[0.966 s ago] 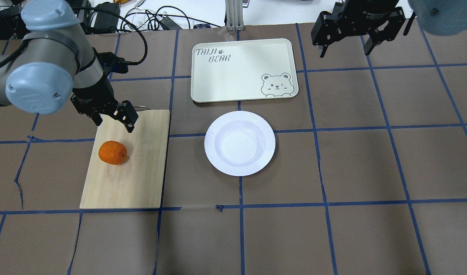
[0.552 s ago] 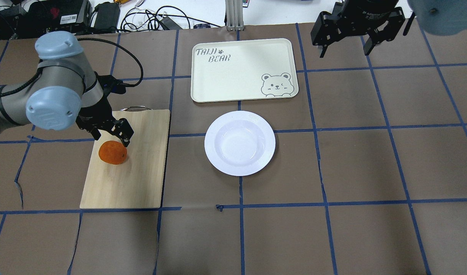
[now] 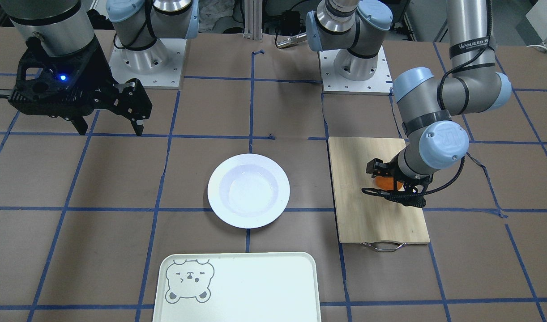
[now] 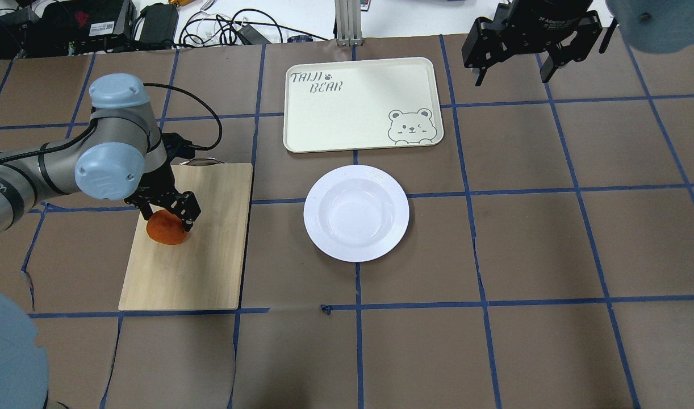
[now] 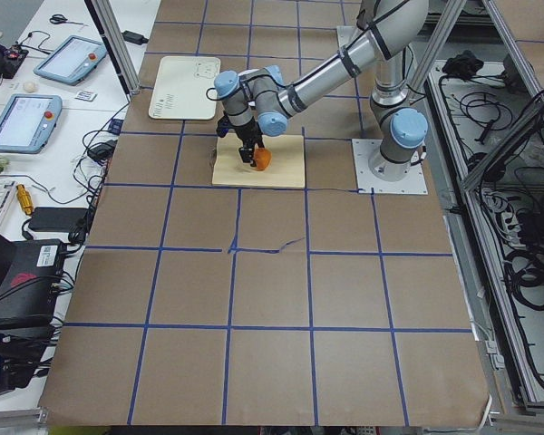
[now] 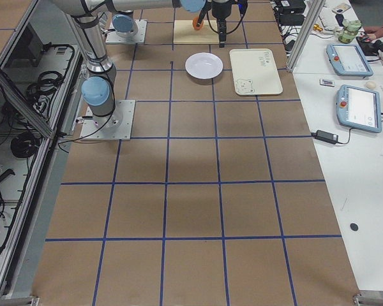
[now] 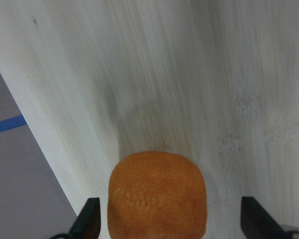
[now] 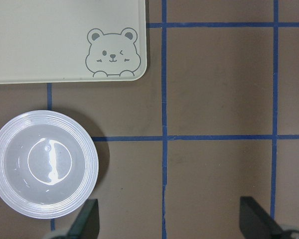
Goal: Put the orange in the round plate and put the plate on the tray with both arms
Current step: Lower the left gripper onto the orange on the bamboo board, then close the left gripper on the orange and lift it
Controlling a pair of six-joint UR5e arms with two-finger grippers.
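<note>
The bamboo cutting board [image 4: 210, 255] lies flat on the brown-papered table [image 4: 551, 238], directly beneath the left gripper [image 4: 168, 218]. Its metal handle [image 3: 381, 245] is on the short edge towards the tray. A black cable [image 4: 210, 113] loops off the left wrist above the board. In the front-facing view that wrist hides most of the orange [image 4: 165, 234].

The orange rests on the board between the left jaws. They are spread wider than the fruit and straddle it. In the left wrist view one finger [image 7: 88, 219] is just beside the orange's skin and the other [image 7: 254, 221] stands clearly apart from it. The jaws are released and do not grip.

The round plate [image 4: 313, 213] sits on the table off to one side of the left jaws, past the board's long edge and well apart from it. Its well holds nothing. The tray [image 4: 358, 108] lies just beyond the plate, with a narrow strip of table between them.

The right gripper [image 4: 513, 76] hangs high over the table with its jaws spread wide and nothing held between them. Seen from its wrist, taped paper lies between the fingertips. The plate is beside one fingertip [image 8: 87, 221], and the tray's bear corner is ahead of it.
</note>
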